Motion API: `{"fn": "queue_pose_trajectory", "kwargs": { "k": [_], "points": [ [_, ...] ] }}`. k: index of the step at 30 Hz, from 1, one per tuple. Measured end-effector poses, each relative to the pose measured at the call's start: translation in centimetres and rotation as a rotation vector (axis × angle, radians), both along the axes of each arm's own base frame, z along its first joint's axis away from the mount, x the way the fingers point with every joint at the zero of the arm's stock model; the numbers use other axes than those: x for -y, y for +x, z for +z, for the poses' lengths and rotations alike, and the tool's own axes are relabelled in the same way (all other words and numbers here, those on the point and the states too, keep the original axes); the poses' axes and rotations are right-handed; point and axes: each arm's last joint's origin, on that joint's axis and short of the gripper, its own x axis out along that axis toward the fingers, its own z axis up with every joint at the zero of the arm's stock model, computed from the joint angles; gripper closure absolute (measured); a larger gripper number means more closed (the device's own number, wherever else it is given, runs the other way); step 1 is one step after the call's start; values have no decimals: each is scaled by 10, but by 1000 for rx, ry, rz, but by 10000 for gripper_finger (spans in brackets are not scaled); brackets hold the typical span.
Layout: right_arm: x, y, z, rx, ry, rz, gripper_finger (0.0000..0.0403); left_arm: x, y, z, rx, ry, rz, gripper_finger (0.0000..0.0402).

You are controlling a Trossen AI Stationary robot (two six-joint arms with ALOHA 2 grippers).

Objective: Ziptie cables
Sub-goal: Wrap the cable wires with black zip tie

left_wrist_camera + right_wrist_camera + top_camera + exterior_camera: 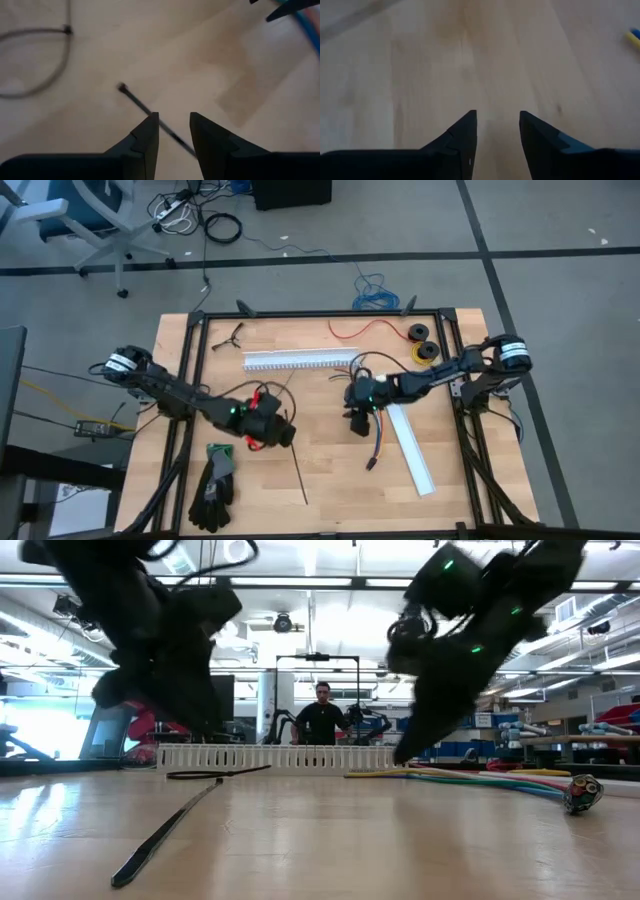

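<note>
The cables, a bundle of thin coloured wires, lie on the wooden table right of centre and end in a small dark connector toward the near edge. A black zip tie lies flat on the table near the middle. My left gripper hovers open above the zip tie's far end; in the left wrist view the zip tie runs under the gap between the fingers of the left gripper. My right gripper stands open over bare wood just left of the cables, above the table.
A white slotted channel lies across the far middle, a smooth white strip slants right of the cables. Black gloves lie at the near left. A red wire and two tape rolls are at the far right. A person stands beyond the table.
</note>
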Motion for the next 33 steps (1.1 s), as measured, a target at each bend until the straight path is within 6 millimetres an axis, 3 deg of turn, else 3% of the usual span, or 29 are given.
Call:
{"fn": "queue_pose_trajectory", "kwargs": {
  "k": [6, 11, 16, 25, 33],
  "points": [
    [-38, -30, 26, -26, -144, -60, 277, 17, 15, -20, 99, -51, 46, 282],
    [-58, -57, 49, 27, -232, -120, 277, 7, 23, -42, 57, -63, 147, 282],
    [-71, -70, 62, 79, -226, -87, 279, 4, 24, -40, 65, -79, 192, 282],
    [-75, -70, 57, 69, -272, -95, 279, 0, 33, -10, -43, 33, 245, 282],
    [-74, -71, 46, 48, -283, -95, 280, -14, 35, -15, -90, -27, 317, 282]
  ]
}}
